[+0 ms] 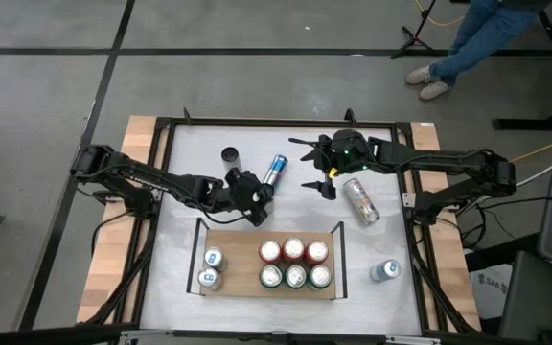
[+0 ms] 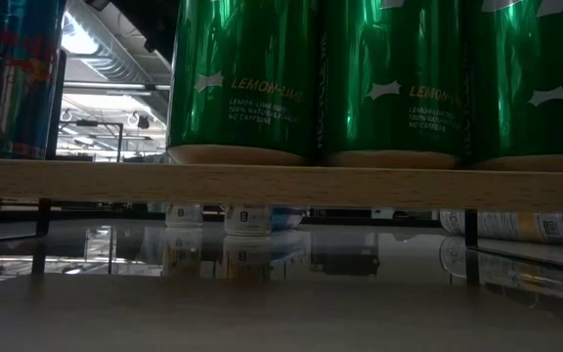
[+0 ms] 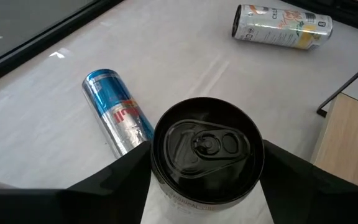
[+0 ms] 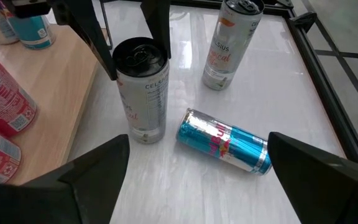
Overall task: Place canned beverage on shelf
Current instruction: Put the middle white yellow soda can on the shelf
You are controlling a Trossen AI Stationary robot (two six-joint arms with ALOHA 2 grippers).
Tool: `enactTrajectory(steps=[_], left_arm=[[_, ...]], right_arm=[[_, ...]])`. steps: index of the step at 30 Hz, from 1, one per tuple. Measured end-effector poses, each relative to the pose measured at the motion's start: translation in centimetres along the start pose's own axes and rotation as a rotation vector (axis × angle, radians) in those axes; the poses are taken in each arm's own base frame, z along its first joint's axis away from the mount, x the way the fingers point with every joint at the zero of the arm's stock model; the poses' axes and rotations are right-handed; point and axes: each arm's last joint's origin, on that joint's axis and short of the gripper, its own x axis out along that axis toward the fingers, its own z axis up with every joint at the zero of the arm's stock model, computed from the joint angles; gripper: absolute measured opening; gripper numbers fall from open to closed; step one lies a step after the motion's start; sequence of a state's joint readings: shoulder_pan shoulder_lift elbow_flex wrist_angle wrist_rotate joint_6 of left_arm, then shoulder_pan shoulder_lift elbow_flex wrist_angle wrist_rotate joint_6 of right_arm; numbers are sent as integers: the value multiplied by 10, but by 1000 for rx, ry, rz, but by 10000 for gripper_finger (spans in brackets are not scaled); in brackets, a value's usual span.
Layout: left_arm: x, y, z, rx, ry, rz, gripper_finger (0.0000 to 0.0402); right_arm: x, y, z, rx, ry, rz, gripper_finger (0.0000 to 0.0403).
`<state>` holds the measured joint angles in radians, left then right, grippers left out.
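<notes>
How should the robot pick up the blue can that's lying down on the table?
Grip the blue can around the middle of its round body, coming straight down from above. It lies on its side on the white table, so its long curved sides face up and its ends are awkward to reach. The jaws should close across its width. The black-topped can stands close beside it, so probably keep clear of that.

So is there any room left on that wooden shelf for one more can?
Yes. The shelf has a bare strip in the middle, between the two blue cans at its left end and the block of six red and green cans on its right. The right part is packed; the left gripper, holding a black-topped can, hovers just beyond the shelf.
</notes>
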<state>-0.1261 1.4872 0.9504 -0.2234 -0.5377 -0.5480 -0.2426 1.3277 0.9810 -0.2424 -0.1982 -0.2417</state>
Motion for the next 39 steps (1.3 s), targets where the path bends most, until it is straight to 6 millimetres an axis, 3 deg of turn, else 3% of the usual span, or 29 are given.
enactTrajectory(steps=[12, 20, 32, 39], left_arm=[[-17, 5, 11, -22, -35, -44, 239], [-39, 9, 22, 21, -56, -153, 238], [-93, 23, 23, 52, -5, -313, 238], [-119, 8, 10, 121, 12, -428, 238]], right_arm=[[0, 0, 0, 0, 0, 0, 372], [0, 0, 0, 0, 0, 0, 372], [0, 0, 0, 0, 0, 0, 372], [0, 0, 0, 0, 0, 0, 372]])
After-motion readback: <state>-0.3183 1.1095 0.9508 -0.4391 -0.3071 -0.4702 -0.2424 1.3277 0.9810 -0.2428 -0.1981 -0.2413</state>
